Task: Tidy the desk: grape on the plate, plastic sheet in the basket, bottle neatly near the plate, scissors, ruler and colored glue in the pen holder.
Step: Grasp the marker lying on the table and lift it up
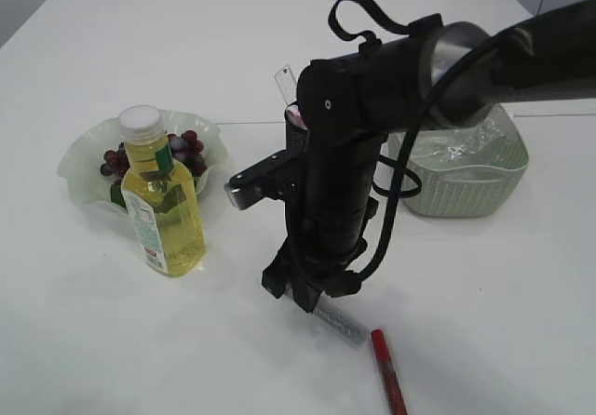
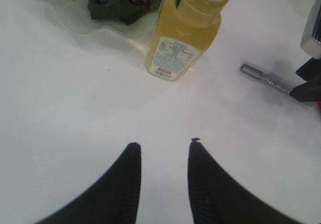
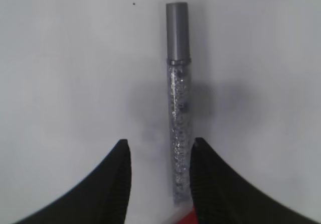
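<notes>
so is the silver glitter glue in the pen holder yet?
No. The silver glitter glue lies flat on the table, between the open right gripper fingers.

Beside the yellow bottle (white cap): pale green plate, silver glitter glue, red glue.

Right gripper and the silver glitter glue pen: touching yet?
Cannot tell. In the right wrist view the right gripper straddles the silver glitter glue pen, whose lower edge runs tight against the right fingertip.
</notes>
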You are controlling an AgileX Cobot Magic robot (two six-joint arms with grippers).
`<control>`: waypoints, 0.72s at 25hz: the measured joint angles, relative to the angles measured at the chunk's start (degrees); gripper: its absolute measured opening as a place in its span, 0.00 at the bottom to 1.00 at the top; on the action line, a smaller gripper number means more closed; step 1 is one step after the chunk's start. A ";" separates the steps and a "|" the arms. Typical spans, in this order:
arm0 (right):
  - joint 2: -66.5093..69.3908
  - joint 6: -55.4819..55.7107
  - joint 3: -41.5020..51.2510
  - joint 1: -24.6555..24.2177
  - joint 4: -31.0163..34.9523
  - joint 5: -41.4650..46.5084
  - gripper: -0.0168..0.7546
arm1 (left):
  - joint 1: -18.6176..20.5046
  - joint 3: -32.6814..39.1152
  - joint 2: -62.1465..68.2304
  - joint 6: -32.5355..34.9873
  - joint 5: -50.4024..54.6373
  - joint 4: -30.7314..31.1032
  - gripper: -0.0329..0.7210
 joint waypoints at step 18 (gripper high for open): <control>3.95 -0.02 0.00 0.00 -2.57 -3.76 0.40 | 0.00 0.00 0.00 0.00 0.00 0.00 0.36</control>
